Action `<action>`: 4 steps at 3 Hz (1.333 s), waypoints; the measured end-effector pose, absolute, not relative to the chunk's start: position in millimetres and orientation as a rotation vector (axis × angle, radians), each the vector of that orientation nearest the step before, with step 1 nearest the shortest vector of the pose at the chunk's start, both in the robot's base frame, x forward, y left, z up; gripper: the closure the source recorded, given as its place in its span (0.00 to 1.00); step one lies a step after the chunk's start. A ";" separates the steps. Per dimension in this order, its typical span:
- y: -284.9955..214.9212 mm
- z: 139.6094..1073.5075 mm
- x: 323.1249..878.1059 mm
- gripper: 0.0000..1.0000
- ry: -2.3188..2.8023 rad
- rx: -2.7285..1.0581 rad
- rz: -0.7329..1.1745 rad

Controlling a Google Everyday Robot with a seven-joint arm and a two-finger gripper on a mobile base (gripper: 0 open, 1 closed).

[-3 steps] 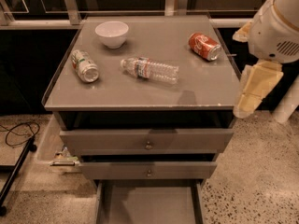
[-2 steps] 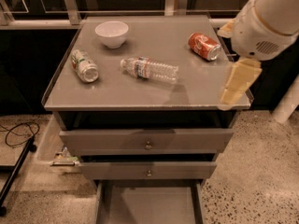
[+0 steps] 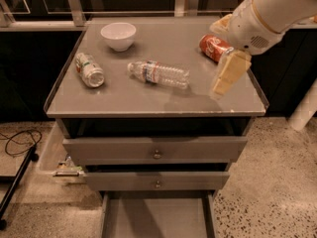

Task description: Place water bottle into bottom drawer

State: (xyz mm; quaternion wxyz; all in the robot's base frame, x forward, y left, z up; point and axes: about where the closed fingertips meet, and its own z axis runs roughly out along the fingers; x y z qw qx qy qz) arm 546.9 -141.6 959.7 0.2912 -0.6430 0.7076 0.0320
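The hand [image 3: 224,82] hovers right of the lying water bottle [image 3: 161,74]

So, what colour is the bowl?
White bowl, camera view; pincer hangs right of the water bottle.

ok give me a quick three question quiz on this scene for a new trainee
1. True or false: the water bottle lies on its side on the cabinet top.
2. Which drawer is pulled far out? A top, B middle, C bottom drawer.
3. The gripper hangs over the top's right part, right of the bottle. Which thing lies just behind it?
Key: 1 true; 2 C; 3 the red can.
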 end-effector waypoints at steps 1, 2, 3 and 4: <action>-122.8 953.8 572.3 0.00 1.846 -1.700 0.193; -122.7 953.7 572.4 0.00 1.846 -1.700 0.193; -107.3 932.1 593.4 0.00 1.820 -1.700 0.235; -87.8 901.5 618.6 0.00 1.800 -1.654 0.350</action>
